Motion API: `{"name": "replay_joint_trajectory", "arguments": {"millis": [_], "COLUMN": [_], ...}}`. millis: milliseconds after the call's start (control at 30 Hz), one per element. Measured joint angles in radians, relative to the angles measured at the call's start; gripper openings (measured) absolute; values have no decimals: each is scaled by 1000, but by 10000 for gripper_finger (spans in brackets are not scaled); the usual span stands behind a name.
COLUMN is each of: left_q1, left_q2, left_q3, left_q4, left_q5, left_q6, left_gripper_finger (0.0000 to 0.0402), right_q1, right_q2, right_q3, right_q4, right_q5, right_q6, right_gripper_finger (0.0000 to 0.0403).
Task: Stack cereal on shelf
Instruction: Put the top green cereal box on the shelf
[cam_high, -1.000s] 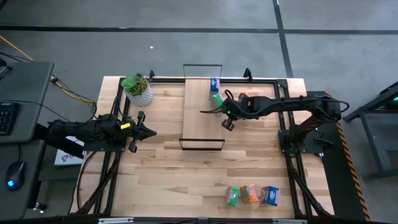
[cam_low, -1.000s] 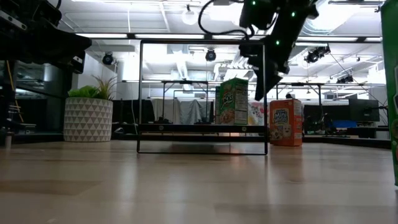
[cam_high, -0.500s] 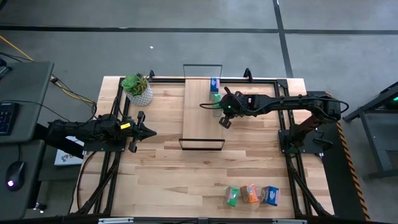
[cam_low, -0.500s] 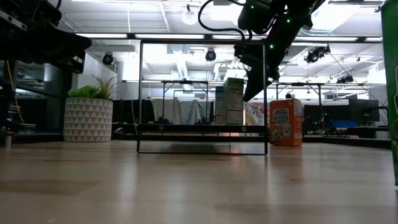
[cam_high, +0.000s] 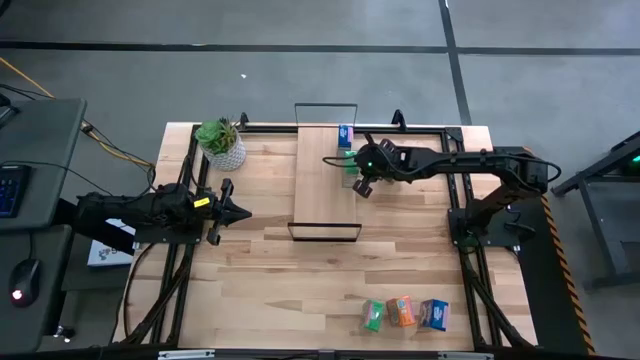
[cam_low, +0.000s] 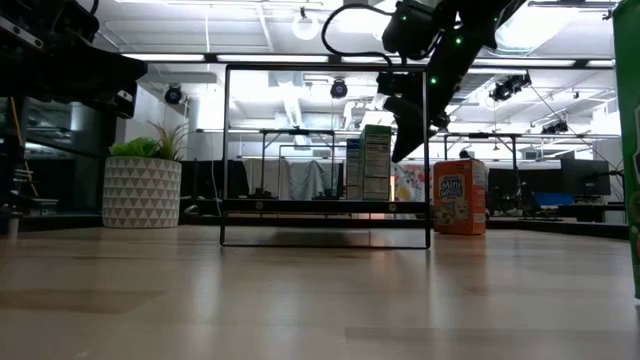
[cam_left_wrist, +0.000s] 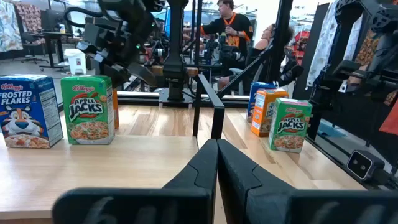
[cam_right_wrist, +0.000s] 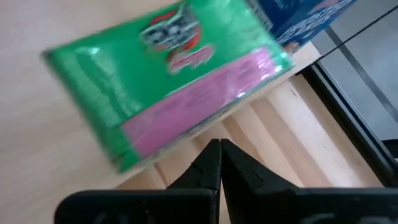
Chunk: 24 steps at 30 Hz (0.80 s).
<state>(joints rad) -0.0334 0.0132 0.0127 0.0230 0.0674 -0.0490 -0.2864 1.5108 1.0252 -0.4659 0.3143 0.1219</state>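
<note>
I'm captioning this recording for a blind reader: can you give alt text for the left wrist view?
On the shelf stand a blue Frosted Flakes box and a green Apple Jacks box, with the right gripper just above them. The left gripper, jaws shut, fills the foreground.

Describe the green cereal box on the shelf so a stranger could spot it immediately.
Find the shelf, the long light-wood plank with black wire ends in the middle of the table. At its far end two boxes stand side by side; the green Apple Jacks box is the nearer one, beside the blue Frosted Flakes box, with the right gripper next to it.
</note>
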Motion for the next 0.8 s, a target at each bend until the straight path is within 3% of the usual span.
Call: {"name": "replay_joint_trajectory", "arguments": {"millis": [167, 467, 800], "left_q1": [0, 0, 0], "left_q2": [0, 0, 0], "left_q3": [0, 0, 0], "left_q4": [0, 0, 0], "left_q5": [0, 0, 0], "left_q6": [0, 0, 0], "left_gripper_finger": [3, 3, 3], "right_q1": [-27, -35, -35], "right_q2": [0, 0, 0], "right_q3": [0, 0, 0], "right_q4": [50, 85, 111], "right_q5": [-78, -115, -90], "right_q6": [-18, -26, -25], "right_gripper_finger": [0, 0, 0]}}
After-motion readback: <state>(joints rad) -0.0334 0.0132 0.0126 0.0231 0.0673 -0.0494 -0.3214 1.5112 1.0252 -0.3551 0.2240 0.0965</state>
